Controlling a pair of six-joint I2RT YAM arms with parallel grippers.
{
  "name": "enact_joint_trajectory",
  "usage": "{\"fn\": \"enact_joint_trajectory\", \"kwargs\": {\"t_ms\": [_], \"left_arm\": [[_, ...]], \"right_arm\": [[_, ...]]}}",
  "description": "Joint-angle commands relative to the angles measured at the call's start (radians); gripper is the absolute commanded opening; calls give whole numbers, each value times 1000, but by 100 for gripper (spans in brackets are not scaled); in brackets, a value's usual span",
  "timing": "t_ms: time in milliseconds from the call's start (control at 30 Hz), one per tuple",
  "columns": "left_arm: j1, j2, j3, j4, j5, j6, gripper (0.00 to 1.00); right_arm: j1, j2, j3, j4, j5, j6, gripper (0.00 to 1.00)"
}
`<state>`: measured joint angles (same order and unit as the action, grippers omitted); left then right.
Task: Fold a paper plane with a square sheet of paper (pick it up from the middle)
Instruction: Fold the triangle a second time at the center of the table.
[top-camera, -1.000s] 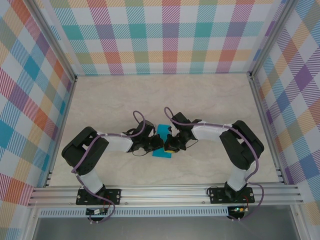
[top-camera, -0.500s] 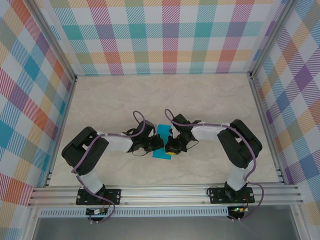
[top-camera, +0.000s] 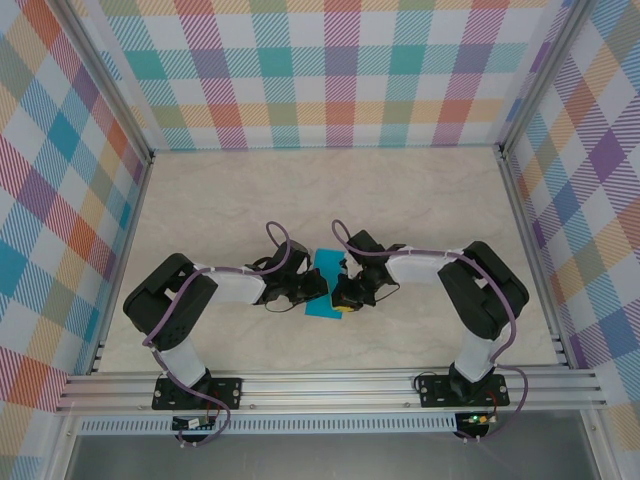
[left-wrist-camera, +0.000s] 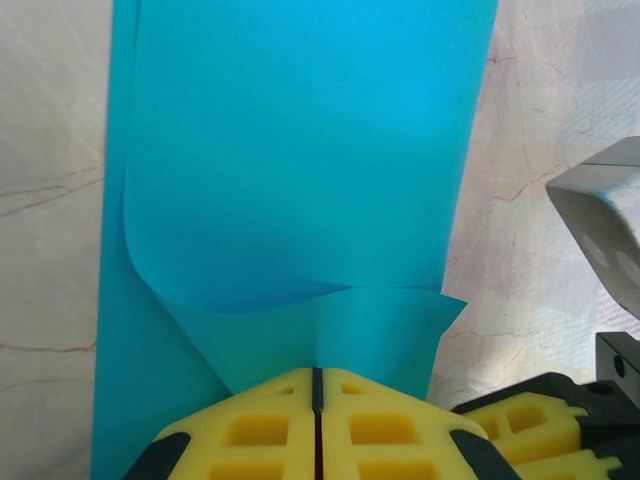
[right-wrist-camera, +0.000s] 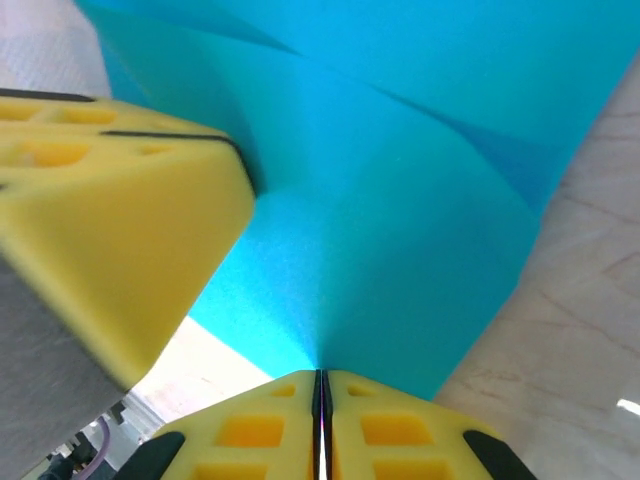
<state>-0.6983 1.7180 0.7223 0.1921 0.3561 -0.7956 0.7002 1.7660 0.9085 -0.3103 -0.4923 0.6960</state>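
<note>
The teal-blue square sheet of paper (top-camera: 325, 270) lies mid-table, folded over into a narrow strip, with no pointed paper plane shape to see. In the left wrist view the sheet (left-wrist-camera: 300, 150) has a curled upper layer, and my left gripper (left-wrist-camera: 316, 372) is shut on its near edge. My right gripper (right-wrist-camera: 320, 373) is shut on the paper (right-wrist-camera: 400, 200) from the opposite side, where the sheet rises in a creased ridge. From above, the left gripper (top-camera: 320, 289) and the right gripper (top-camera: 339, 296) meet at the paper's near half, almost touching.
The marble-look table (top-camera: 420, 200) is walled by checked panels, with a metal rail (top-camera: 330, 385) along the near edge. The left gripper's yellow fingers (right-wrist-camera: 110, 210) crowd the right wrist view, and a right fingertip (left-wrist-camera: 530, 430) sits close beside the left gripper.
The right gripper has shifted slightly nearer with the paper's edge. The left arm has stayed still, and both grippers remain shut.
</note>
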Motion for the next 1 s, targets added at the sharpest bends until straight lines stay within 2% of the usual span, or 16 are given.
{"fn": "enact_joint_trajectory", "kwargs": {"t_ms": [0,100,300,700,967], "left_arm": [[-12,23,-30,-40,-10,14,7],[-11,25,-27,-50,-13,17,7],[-12,32,-25,-48,-11,18,7],[-12,23,-31,-59,-30,13,6],[-12,20,-32,-56,-26,13,6]], "right_arm": [[-1,-42,-16,31,-83,1,9],[-1,-25,-13,39,-81,6,10],[-4,-1,-26,-37,8,-11,9],[-4,-55,-130,-88,-26,-49,12],[-4,-131,-104,-92,-18,-28,12]]}}
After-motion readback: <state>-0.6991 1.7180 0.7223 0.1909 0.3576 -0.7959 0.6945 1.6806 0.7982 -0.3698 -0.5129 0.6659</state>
